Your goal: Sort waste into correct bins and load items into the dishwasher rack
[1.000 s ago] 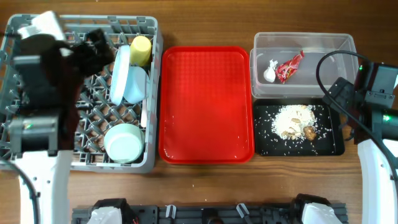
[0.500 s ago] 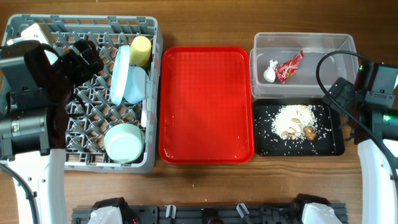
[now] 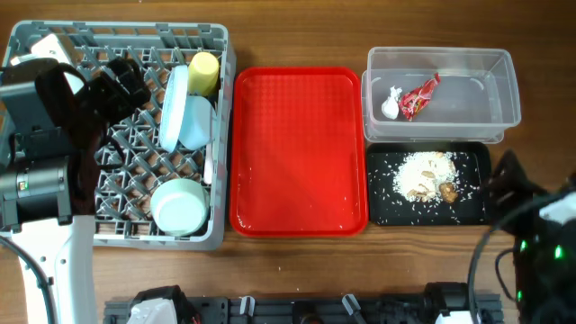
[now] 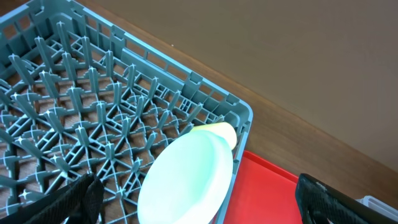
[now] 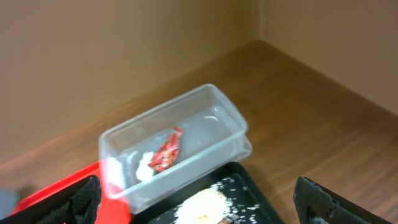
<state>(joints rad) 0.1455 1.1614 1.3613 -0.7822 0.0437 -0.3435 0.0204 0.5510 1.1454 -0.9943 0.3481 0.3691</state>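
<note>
The grey dishwasher rack [image 3: 54, 54] at the left holds the yellow cup [image 3: 205, 72], the light blue plate [image 3: 173, 108] on edge, the pale green bowl [image 3: 180, 205] and a white utensil [image 3: 210, 167]. My left gripper [image 3: 124, 83] hovers open and empty over the rack [image 4: 93, 118], near the plate [image 4: 186, 177] and cup [image 4: 221, 131]. The clear tub [image 3: 468, 99] holds the red wrapper [image 3: 419, 95] and tissue wad [image 3: 391, 105]. The black tray [image 3: 472, 209] holds rice scraps [image 3: 427, 173]. My right gripper [image 3: 511, 187] is open and empty to the right of the black tray [image 5: 249, 186].
The flat red tray [image 3: 297, 148] lies between the rack and the bins, with a few small specks on it. It also shows in the left wrist view [image 4: 264, 193] and the right wrist view [image 5: 56, 193]. Bare wooden table runs along the front edge.
My right arm has pulled away from the right side of the bins and risen. My left arm shifted slightly toward the front over the rack, then held still.
</note>
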